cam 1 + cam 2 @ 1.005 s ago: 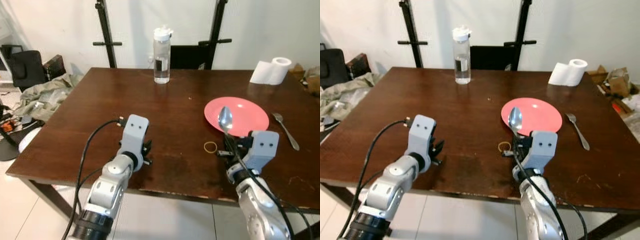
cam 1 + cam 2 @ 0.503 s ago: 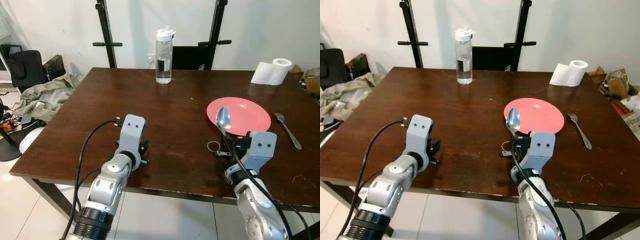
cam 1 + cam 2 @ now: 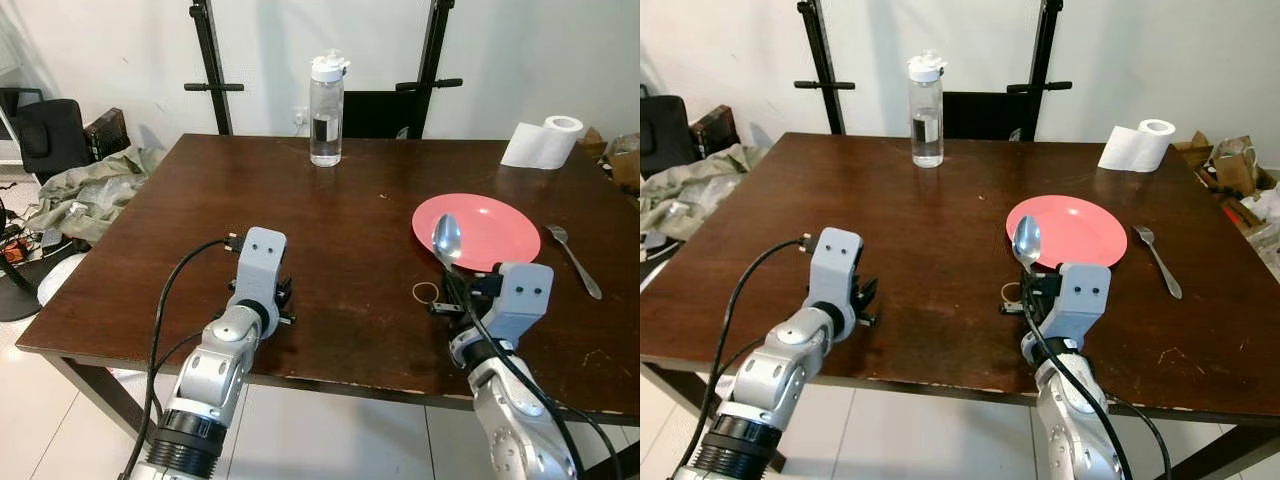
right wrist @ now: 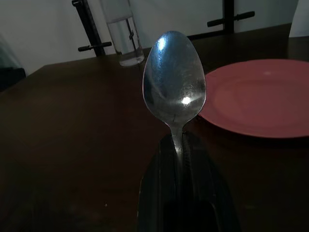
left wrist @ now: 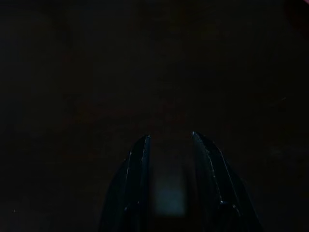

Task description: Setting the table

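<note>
Right end effector (image 3: 452, 296) sits low over the near edge of the dark wood counter (image 3: 330, 210), fingers pinched tight on the handle of a spoon (image 3: 446, 239). Spoon stands near upright, bowl up, handle gripped betw. the two black fingers; in the right wrist view the bowl (image 4: 174, 79) is shiny w/ a bright glint, and the handle runs straight down into the closed fingers (image 4: 157, 183).

Red plate (image 3: 495, 220) lies flat on the counter at approx. 1 o'clock from the spoon, just beyond it; spoon bowl overlaps the plate's near-left rim from the head cam, but can't tell if it touches. Fork (image 3: 574, 260) lies flat at 3 o'clock of the plate, close beside it, tines pointing away toward the wall. Small yellowish rubber band (image 3: 425, 292) on the counter right by the right end effector, at its 9 o'clock.

Left end effector (image 3: 280, 300) rests low at the counter's near-left part, well apart from plate & spoon; left wrist view very dark, two fingers (image 5: 135, 183) show w/ a narrow gap, nothing betw. them.

Far side: clear water bottle (image 3: 326, 110) upright at 12 o'clock of the counter, paper roll (image 3: 545, 143) at the far-right corner.
</note>
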Robot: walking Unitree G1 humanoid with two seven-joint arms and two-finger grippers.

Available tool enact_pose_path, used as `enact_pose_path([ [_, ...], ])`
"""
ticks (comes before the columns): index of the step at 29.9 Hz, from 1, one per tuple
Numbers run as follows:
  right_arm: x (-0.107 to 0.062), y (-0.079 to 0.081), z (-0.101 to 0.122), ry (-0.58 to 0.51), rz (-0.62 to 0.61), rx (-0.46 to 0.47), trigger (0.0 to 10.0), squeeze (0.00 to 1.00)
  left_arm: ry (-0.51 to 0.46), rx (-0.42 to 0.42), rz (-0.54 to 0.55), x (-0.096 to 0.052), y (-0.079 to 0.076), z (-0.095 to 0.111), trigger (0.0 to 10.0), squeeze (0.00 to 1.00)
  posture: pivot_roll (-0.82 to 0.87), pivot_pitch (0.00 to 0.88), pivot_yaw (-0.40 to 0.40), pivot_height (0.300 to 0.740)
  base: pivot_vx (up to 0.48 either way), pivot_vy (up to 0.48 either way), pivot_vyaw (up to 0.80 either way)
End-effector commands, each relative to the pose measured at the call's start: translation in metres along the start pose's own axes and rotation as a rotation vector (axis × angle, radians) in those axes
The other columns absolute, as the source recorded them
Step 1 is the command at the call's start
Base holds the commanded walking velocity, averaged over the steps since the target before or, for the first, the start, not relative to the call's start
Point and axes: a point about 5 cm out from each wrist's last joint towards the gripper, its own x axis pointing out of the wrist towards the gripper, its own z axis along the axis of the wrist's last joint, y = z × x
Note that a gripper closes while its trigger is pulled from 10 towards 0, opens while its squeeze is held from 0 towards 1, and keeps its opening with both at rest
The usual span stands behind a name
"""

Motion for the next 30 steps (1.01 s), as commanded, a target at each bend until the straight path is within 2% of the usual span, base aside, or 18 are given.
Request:
enact_pose_path([
  [1,-0.0027,-0.0015,-0.0015,0.008,-0.008,0.008,10.0,0.0,0.029,-0.006,-0.001,0.0007,-0.0015,-0.0046,10.0,0.0,0.0,0.108,0.134,0.74,0.0,0.0,0.0],
  [15,-0.0031,-0.0023,-0.0017,0.011,-0.01,0.006,10.0,0.0,0.029,-0.048,0.033,0.0015,0.0028,-0.0034,10.0,0.0,0.0,0.111,0.133,0.74,0.0,0.0,0.0],
  [25,-0.0019,-0.0027,0.0,0.005,-0.014,0.004,10.0,0.0,0.028,-0.045,0.033,0.0018,0.0028,-0.0031,10.0,0.0,0.0,0.11,0.134,0.74,0.0,0.0,0.0],
  [27,0.0018,-0.0016,0.0029,-0.001,-0.007,-0.047,10.0,0.0,0.029,-0.029,0.029,0.0008,0.004,-0.0039,10.0,0.0,0.01,0.108,0.134,0.74,0.0,0.0,0.0],
  [30,0.0032,-0.002,0.0017,0.009,-0.012,-0.067,10.0,0.0,0.025,-0.013,0.025,0.0,0.0048,-0.0039,10.0,0.0,0.01,0.108,0.133,0.74,0.0,0.0,0.0],
])
